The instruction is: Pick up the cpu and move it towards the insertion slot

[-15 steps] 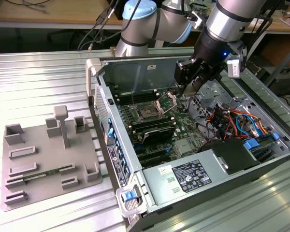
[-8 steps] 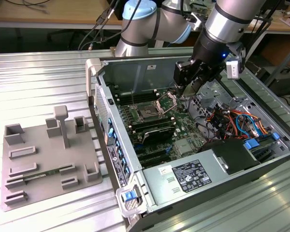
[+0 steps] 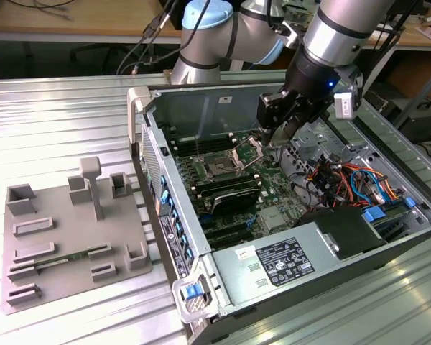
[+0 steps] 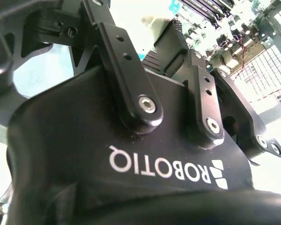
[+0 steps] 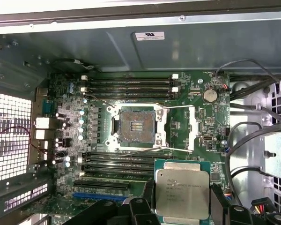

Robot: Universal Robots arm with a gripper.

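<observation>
First wrist view: my hand (image 5: 182,213) clamps the flat silvery square cpu (image 5: 182,192), lifted inside the open grey computer case (image 5: 201,44), near the bracket-framed dark-centred insertion slot (image 5: 133,125); not yet above it.

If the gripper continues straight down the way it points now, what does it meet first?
Probably the green motherboard beside the open square metal-framed insertion slot, not the slot itself; the gripper holds the flat silvery square cpu offset from it. Depth is unclear.

Arm (image 3: 345,29): silver tube, upper right of the exterior view
Joint cap (image 3: 208,18): pale blue, top centre
Gripper (image 3: 280,118): black, below the silver tube
Gripper body (image 4: 131,154): matte black, white lettering, silver hex screws
Cables (image 3: 154,29): dark, upper left of the joint
</observation>
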